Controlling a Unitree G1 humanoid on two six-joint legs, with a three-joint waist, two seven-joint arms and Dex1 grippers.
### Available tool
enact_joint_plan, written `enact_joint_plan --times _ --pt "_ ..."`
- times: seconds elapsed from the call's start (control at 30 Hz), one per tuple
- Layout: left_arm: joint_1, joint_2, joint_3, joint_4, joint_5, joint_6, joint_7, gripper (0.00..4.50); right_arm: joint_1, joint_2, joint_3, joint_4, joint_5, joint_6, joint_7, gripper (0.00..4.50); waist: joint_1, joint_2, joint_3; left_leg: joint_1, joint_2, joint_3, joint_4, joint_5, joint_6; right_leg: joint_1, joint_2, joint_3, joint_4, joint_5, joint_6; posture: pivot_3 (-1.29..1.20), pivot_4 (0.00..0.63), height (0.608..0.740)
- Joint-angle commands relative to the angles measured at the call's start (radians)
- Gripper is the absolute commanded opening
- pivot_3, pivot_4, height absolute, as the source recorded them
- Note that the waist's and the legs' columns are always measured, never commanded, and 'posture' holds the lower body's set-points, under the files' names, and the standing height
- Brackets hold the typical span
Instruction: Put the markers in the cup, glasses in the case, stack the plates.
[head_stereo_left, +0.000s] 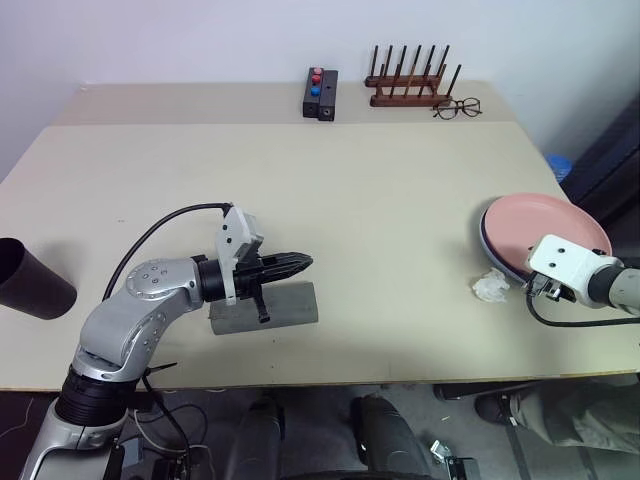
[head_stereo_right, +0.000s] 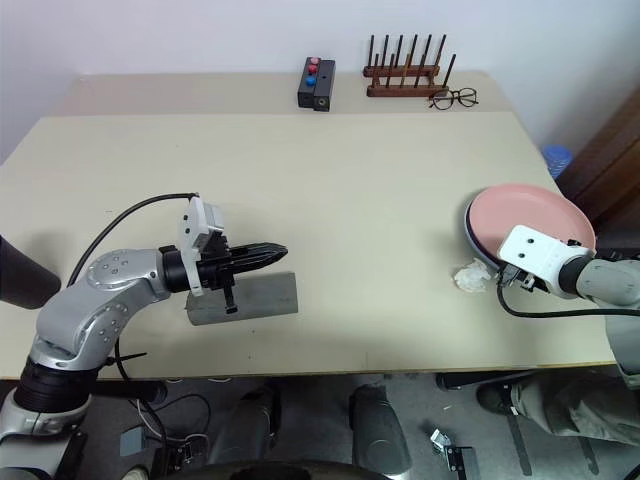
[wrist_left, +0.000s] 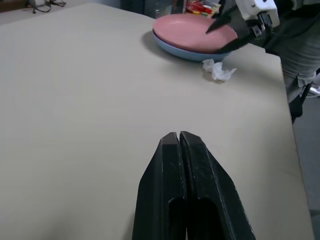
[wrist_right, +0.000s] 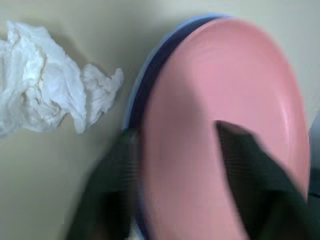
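Salmon pink plate (head_stereo_left: 545, 232) sits stacked on the light blue plate (wrist_left: 186, 51) at the counter's (head_stereo_left: 330, 200) right edge. Right end effector (wrist_right: 180, 165) has its fingers apart over them; left end effector (wrist_left: 179, 142) is pressed together above the grey fabric case (head_stereo_left: 285, 305).

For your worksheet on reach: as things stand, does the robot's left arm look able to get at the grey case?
Probably yes. The left pincer, shut, hovers just over the grey case, which lies near the table's front edge with nothing between them; it would need to open first.

Beige flat surface (head_stereo_left: 380, 200) carries a crumpled white tissue (head_stereo_left: 490, 287) near its right edge. At the far edge: black box with red and blue buttons (head_stereo_left: 320, 93), brown wooden peg rack (head_stereo_left: 410, 78), thin wire-rimmed clear spectacles (head_stereo_left: 457, 108).
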Motion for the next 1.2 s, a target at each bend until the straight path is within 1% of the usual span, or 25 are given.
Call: enact_joint_plan --times 0.03,0.13,0.3,0.5,0.63,0.7,0.73,0.77,0.83,0.87,1.0,1.13,1.2 --pt "-0.004 0.006 0.019 -0.013 0.0 -0.02 -0.009 0.0 -0.003 -0.001 -0.065 -0.065 0.072 0.02 0.034 2.91 -0.001 0.0 0.0 0.0 0.0 0.0 0.0 0.0 0.0 0.0 0.0 0.0 0.0 0.0 0.0 0.0 0.15 0.738" --pt "0.001 0.012 0.028 -0.016 -0.001 -0.018 -0.007 0.0 0.028 -0.001 -0.087 -0.111 0.15 0.078 0.097 2.91 0.001 0.0 0.0 0.0 0.0 0.0 0.0 0.0 0.0 0.0 0.0 0.0 0.0 0.0 0.0 0.0 0.15 0.738" --pt "0.012 0.017 0.034 -0.027 -0.005 -0.015 -0.005 0.0 0.117 -0.002 -0.077 -0.199 0.211 0.136 0.173 2.91 0.005 0.0 0.0 0.0 0.0 0.0 0.0 0.0 0.0 0.001 0.0 0.0 0.0 0.0 0.0 0.0 0.15 0.738" --pt "0.023 0.012 0.054 -0.042 -0.029 0.006 0.008 0.0 0.113 0.055 -0.014 -0.169 0.178 0.13 0.106 2.91 0.0 0.0 0.0 0.0 0.0 0.0 0.001 0.0 0.0 0.001 0.0 0.0 0.0 0.0 0.0 0.0 0.15 0.738" --pt "0.04 0.021 0.064 -0.061 -0.043 0.013 0.009 0.0 0.069 0.093 0.024 -0.123 0.16 0.132 0.057 2.91 -0.001 0.0 0.0 0.0 0.0 0.0 0.001 0.0 0.0 0.001 0.0 0.0 0.0 0.0 0.0 0.0 0.15 0.738" --pt "0.048 0.025 0.065 -0.068 -0.046 0.015 0.01 0.0 0.058 0.094 0.037 -0.107 0.158 0.135 0.058 2.38 -0.001 0.0 0.0 0.0 0.0 0.0 0.001 0.0 0.0 0.001 0.0 0.0 0.0 0.0 0.0 0.0 0.15 0.738" --pt "0.051 0.026 0.065 -0.071 -0.048 0.015 0.011 0.0 0.057 0.092 0.043 -0.105 0.157 0.134 0.06 2.02 0.0 0.0 0.0 0.0 0.0 0.0 0.001 0.0 0.0 0.001 0.0 0.0 0.0 0.0 0.0 0.0 0.15 0.738" --pt "0.054 0.027 0.066 -0.073 -0.048 0.017 0.011 0.0 0.053 0.092 0.048 -0.107 0.157 0.137 0.059 1.58 0.0 0.0 0.0 0.0 0.0 0.0 0.001 0.0 0.0 0.001 0.0 0.0 0.0 0.0 0.0 0.0 0.15 0.738" --pt "0.059 0.027 0.065 -0.076 -0.047 0.017 0.014 0.0 0.039 0.093 0.057 -0.111 0.156 0.148 0.054 0.46 0.0 0.0 0.0 0.0 0.0 0.0 0.001 0.0 0.0 0.001 0.0 0.0 0.0 0.0 0.0 0.0 0.15 0.738" --pt "0.061 0.027 0.063 -0.077 -0.046 0.017 0.015 0.0 0.031 0.094 0.061 -0.114 0.156 0.152 0.051 0.05 0.0 0.0 0.0 0.0 0.0 0.0 0.001 0.0 0.0 0.001 0.0 0.0 0.0 0.0 0.0 0.0 0.15 0.738" --pt "0.066 0.024 0.059 -0.078 -0.045 0.016 0.019 0.0 0.001 0.085 0.057 -0.148 0.169 0.164 0.051 0.05 0.001 0.0 0.0 0.0 0.0 0.0 0.001 0.0 0.0 0.001 0.0 0.0 0.0 0.0 0.0 0.0 0.15 0.738" --pt "0.07 0.03 0.063 -0.068 -0.037 0.008 0.016 0.0 -0.056 0.082 0.021 -0.192 0.213 0.183 0.056 0.05 -0.001 0.0 0.0 0.0 0.0 0.0 0.001 0.0 0.0 0.001 0.0 0.0 0.0 0.0 0.0 0.0 0.15 0.738" --pt "0.068 0.032 0.064 -0.058 -0.033 0.003 0.016 0.0 -0.098 0.069 0.002 -0.181 0.219 0.193 0.048 0.05 -0.001 0.0 0.0 0.0 0.0 0.0 0.001 0.0 0.0 0.001 0.0 0.0 0.0 0.0 0.0 0.0 0.15 0.738"
